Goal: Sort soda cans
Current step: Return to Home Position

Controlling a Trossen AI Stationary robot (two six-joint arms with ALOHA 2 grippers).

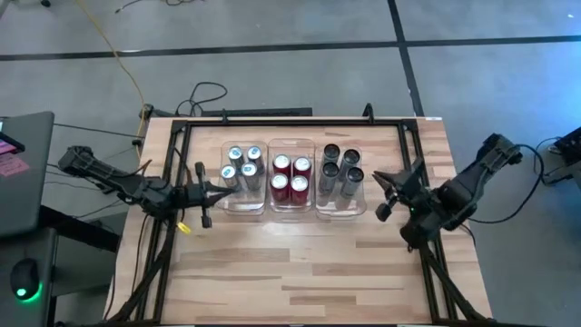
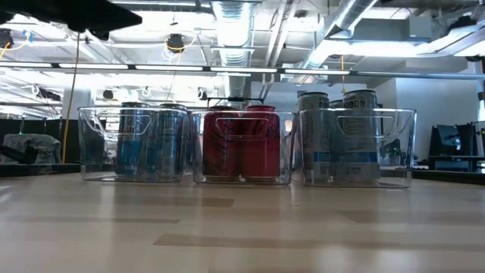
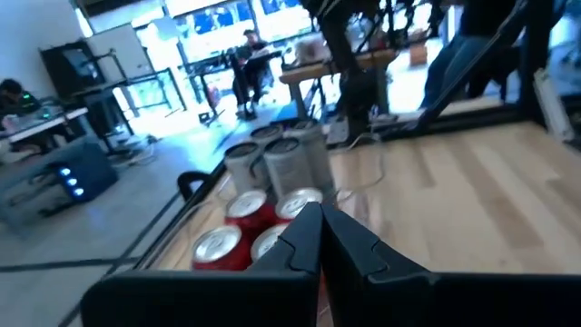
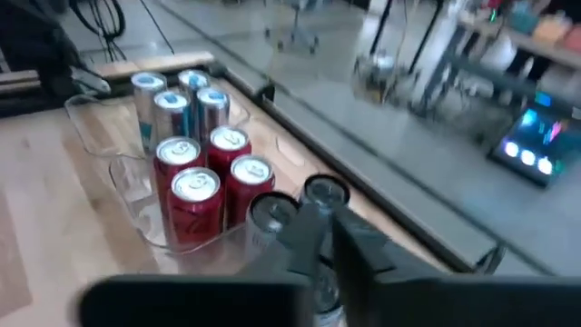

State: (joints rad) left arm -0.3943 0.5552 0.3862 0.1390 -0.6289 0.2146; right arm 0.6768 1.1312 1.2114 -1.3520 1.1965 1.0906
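Observation:
Three clear bins stand side by side at the table's middle. The left bin holds silver-blue cans (image 1: 243,166) (image 2: 144,144) (image 4: 177,100). Red cans (image 1: 290,175) (image 2: 242,144) (image 3: 236,232) (image 4: 204,182) stand in the middle bin. Dark grey cans (image 1: 340,168) (image 2: 341,136) (image 3: 281,159) (image 4: 300,204) stand in the right bin. All stand upright on their bases. My left gripper (image 1: 218,193) (image 3: 318,222) is shut, raised just left of the left bin. My right gripper (image 1: 379,193) (image 4: 329,222) is slightly open, raised just right of the right bin. Neither holds a can.
The bins' clear walls (image 1: 243,207) rise about as high as the cans. A black frame (image 1: 272,123) runs along the table's far and side edges. Bare wood (image 1: 290,263) lies between the bins and the near edge. A yellow scrap (image 1: 184,229) lies near the left gripper.

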